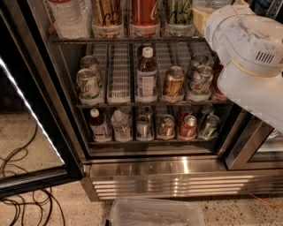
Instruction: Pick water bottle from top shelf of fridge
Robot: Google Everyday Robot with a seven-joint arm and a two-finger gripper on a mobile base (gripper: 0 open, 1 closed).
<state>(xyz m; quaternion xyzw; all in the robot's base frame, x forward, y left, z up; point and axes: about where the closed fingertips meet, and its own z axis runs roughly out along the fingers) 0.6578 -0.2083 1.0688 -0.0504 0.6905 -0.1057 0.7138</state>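
The fridge (pixel 177 176) has a brushed stainless base with grille slats under dark wire racks, and the top shelf (pixel 132 39) is the uppermost of these. On the left end of the top shelf stands the water bottle (pixel 66 20), clear ribbed plastic, its cap cut off by the picture's edge. To its right along the same shelf are three tall glossy cans (pixel 144 13). The robot's smooth white arm (pixel 247 53) covers the right end of the top shelf. The gripper does not show, but it is part open; I cannot tell whether it holds anything. Below the top shelf, white slotted lane trays (pixel 118 70) carry a brown-liquid bottle (pixel 146 73) and short cans (pixel 173 81). Lower still lie a speckled floor (pixel 230 207), black cables (pixel 22 203) and a translucent plastic tub (pixel 154 214).
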